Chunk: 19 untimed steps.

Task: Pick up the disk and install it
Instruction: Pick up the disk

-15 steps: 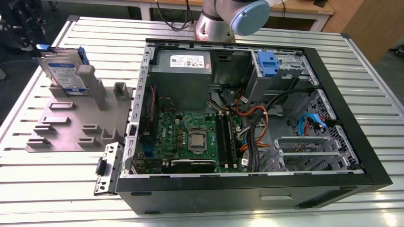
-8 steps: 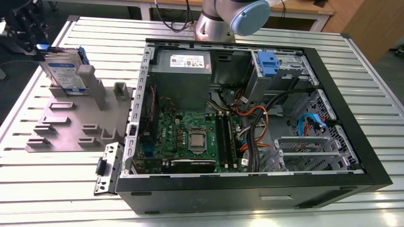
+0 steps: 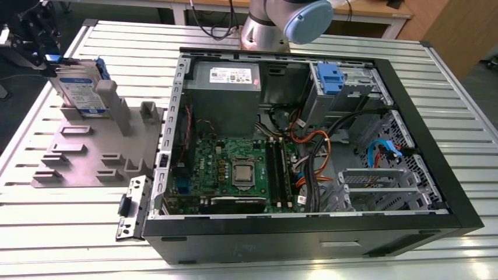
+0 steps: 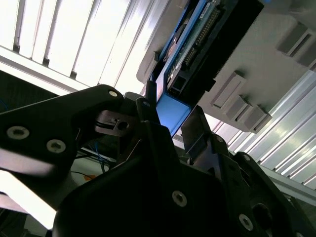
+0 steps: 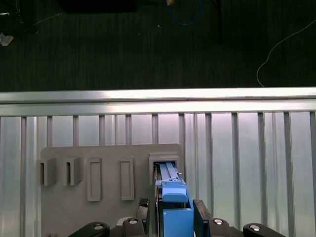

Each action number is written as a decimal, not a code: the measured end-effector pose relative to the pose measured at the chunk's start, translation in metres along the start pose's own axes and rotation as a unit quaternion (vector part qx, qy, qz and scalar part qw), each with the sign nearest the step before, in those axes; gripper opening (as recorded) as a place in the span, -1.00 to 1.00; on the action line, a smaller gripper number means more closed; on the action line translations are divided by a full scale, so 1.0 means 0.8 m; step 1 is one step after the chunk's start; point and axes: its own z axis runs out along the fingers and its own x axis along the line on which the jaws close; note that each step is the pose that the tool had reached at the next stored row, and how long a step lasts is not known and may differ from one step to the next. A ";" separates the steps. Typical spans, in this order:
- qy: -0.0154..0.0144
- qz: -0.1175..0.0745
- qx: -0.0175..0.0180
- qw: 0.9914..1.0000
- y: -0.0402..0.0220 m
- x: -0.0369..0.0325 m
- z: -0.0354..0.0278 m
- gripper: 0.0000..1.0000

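Claw (image 5: 175,206) part open around one disk (image 5: 170,185), upright in one grey holder (image 5: 106,210), one open computer case (image 3: 311,242) nearby

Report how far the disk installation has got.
Done: the gripper sits at the blue end of the disk. In hand: nothing lifted yet; the disk stands upright in a slot of the grey holder. Left: the disk is not yet in the open computer case.

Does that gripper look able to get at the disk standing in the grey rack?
Probably yes. The gripper is right at the upper edge of the disk, which stands upright in the grey rack, and nothing lies between them.
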 end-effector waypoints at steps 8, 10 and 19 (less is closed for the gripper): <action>0.000 0.000 0.000 1.000 0.0000 0.0000 0.0001 -0.06; 0.000 0.000 0.000 1.000 0.0000 0.0000 0.0002 -0.06; -0.001 0.000 0.003 1.000 0.0056 0.0003 0.0077 -0.06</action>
